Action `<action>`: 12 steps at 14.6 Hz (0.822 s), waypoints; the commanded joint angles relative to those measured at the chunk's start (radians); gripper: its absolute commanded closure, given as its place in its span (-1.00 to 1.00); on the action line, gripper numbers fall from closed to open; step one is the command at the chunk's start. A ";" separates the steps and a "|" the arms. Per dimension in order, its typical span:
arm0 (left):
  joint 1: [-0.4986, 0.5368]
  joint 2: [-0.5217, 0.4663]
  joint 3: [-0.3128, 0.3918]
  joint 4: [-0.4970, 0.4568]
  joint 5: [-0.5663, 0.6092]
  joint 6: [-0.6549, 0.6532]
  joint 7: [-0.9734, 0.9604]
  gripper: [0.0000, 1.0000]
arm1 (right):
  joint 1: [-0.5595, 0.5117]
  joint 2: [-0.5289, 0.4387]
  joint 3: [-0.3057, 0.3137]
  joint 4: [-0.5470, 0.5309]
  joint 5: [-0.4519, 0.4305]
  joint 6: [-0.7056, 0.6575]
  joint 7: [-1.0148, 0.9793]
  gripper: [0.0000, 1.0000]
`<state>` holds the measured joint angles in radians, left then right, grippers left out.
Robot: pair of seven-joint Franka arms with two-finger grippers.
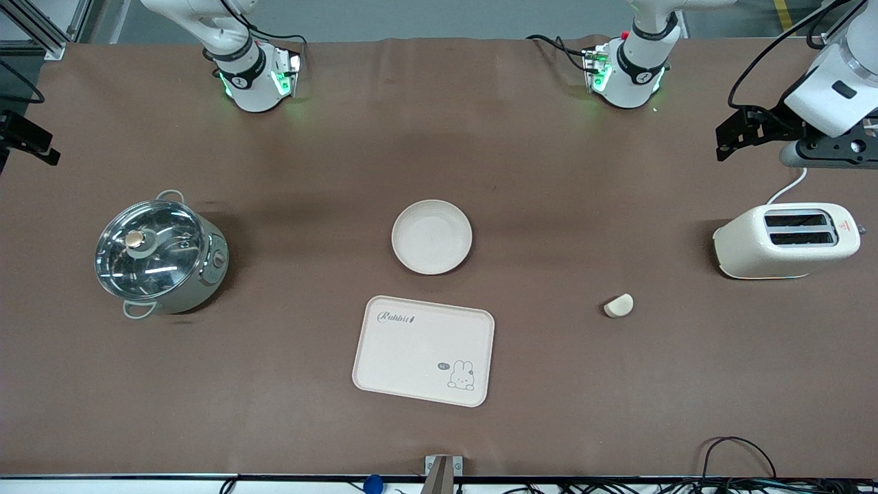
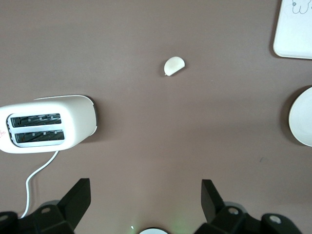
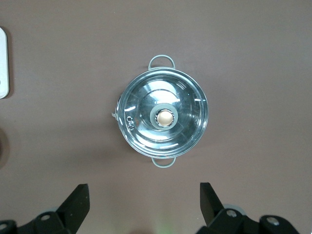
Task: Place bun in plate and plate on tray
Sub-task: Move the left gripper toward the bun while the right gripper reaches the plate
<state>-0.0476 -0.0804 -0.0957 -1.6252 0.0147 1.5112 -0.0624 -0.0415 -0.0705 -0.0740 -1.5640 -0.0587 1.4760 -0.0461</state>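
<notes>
Brown-covered table [image 1: 439, 137], grey floor [image 1: 411, 17] w/ alu frame [image 1: 41, 27].

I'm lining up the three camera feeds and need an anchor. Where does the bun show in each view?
Front view: the bun lies on the table, nearer the camera than the toaster, toward the left arm's end.
Left wrist view: bun on bare table, apart from the toaster.
Right wrist view: not in it.
Shared landmark: the toaster, in the front and left wrist views.

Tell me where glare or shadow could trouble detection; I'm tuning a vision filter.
Front view: bright reflections streak the pot's glass lid; the toaster casts a soft shadow toward the plate; green base lights tint the tablecloth. Right wrist view: ringed highlights on the same lid. Left wrist view: even light, the bun crisp, faint shadow beside it.
</notes>
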 commanded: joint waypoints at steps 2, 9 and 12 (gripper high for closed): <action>-0.001 0.011 0.005 0.030 0.001 -0.020 0.018 -1.00 | -0.009 -0.005 0.005 -0.001 0.005 -0.005 0.014 -1.00; -0.009 0.163 0.004 0.097 0.004 0.003 0.001 -1.00 | 0.000 -0.005 0.010 -0.059 0.103 0.026 0.014 -1.00; -0.011 0.215 0.004 0.076 0.005 0.102 -0.005 -1.00 | 0.031 -0.005 0.011 -0.197 0.143 0.176 0.015 -1.00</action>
<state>-0.0514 0.0921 -0.0958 -1.5722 0.0147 1.5773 -0.0625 -0.0297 -0.0638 -0.0667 -1.6583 0.0606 1.5591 -0.0450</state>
